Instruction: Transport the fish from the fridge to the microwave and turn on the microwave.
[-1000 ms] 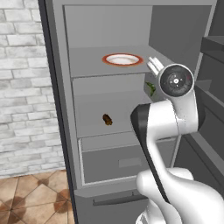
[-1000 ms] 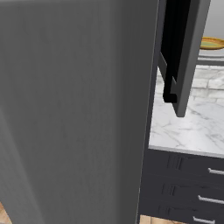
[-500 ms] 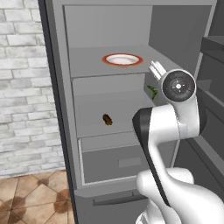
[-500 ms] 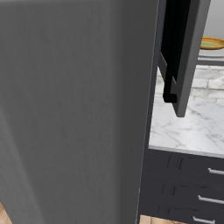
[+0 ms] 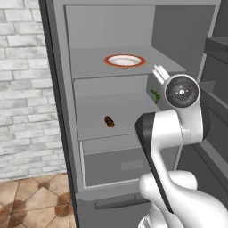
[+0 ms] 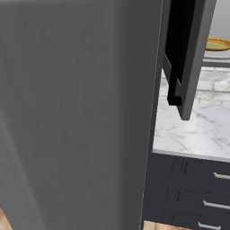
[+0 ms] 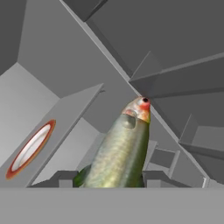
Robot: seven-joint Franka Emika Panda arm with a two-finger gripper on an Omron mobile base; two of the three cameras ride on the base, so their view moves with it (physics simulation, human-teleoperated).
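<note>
While the arm has dropped slightly since a second ago, the end effector (image 7: 112, 179) stays clamped on the fish (image 7: 121, 148) inside the fridge (image 5: 124, 111), beside the middle shelf.

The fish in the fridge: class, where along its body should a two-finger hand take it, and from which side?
Grip the fish across its thick mid-body, fingers on its two flat flanks, coming in from the tail end. The body is long and slender, tapering at the head, so the middle gives the widest seat. The hand already straddles it that way inside the fridge.
</note>
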